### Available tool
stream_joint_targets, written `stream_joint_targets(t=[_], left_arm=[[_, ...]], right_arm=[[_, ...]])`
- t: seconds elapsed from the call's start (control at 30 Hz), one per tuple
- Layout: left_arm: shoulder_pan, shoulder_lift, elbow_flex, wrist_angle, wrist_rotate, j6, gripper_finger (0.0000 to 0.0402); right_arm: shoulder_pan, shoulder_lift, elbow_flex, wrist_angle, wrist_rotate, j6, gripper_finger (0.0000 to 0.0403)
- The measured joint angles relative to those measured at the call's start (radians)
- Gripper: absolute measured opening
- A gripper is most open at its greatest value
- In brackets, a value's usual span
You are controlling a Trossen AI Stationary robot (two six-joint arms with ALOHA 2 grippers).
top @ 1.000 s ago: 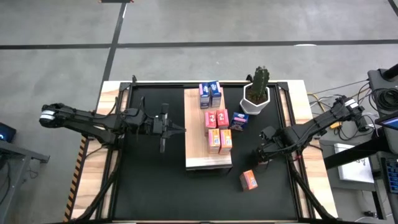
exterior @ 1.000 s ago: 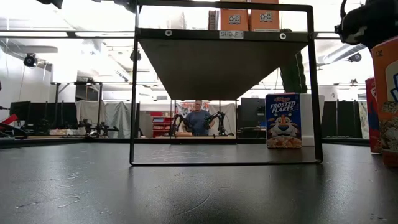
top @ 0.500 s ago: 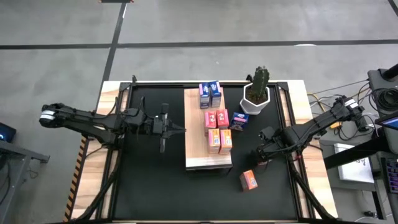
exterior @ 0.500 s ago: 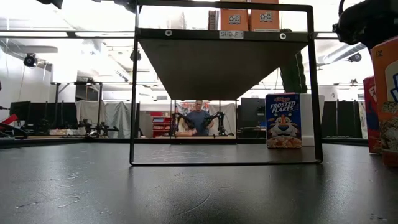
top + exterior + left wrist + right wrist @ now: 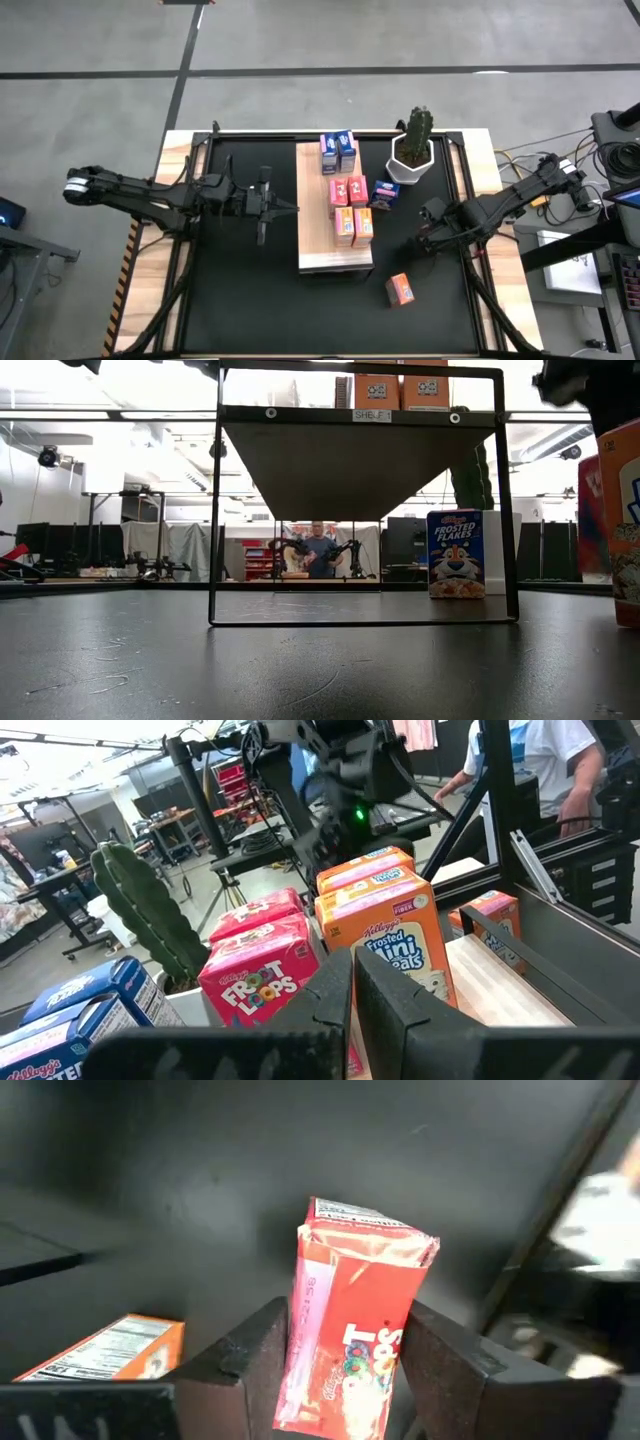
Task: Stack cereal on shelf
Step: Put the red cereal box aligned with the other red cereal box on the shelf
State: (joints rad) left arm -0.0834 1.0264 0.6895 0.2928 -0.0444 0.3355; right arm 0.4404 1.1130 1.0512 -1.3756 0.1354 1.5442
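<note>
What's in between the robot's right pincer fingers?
A red cereal box sits between the right pincer's two dark fingers. The right wrist view shows it best, with an orange box lying off to one side on the black mat.

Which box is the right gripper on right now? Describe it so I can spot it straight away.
Start at the long light wood shelf board in the middle of the black mat and look past its right edge. There the right gripper is shut on a small red cardboard cereal box between its fingers. Unlike the orange cereal box lying alone on the mat nearby, it is red and clamped.
</note>
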Motion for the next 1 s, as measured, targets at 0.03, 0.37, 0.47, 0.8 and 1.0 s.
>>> stream_joint_targets(t=[0.03,0.37,0.47,0.8,1.0], left_arm=[[0.0,0.0,0.0,0.0,0.0,0.0,0.0],[0.0,0.0,0.0,-0.001,0.0,0.0,0.0],[0.0,0.0,0.0,-0.001,0.0,0.0,0.0],[0.0,0.0,0.0,0.007,0.0,-0.004,0.0],[0.0,0.0,0.0,0.009,0.0,-0.004,0.0]], right_arm=[[0.0,0.0,0.032,-0.047,0.013,0.0,0.0166],[0.0,-0.011,0.384,-0.192,0.277,-0.135,0.0137],[0.0,-0.011,0.475,-0.193,0.353,-0.208,0.0134],[0.0,-0.011,0.665,-0.021,0.644,-0.586,0.0134],[0.0,0.024,0.695,0.393,0.575,-0.959,0.0132]])
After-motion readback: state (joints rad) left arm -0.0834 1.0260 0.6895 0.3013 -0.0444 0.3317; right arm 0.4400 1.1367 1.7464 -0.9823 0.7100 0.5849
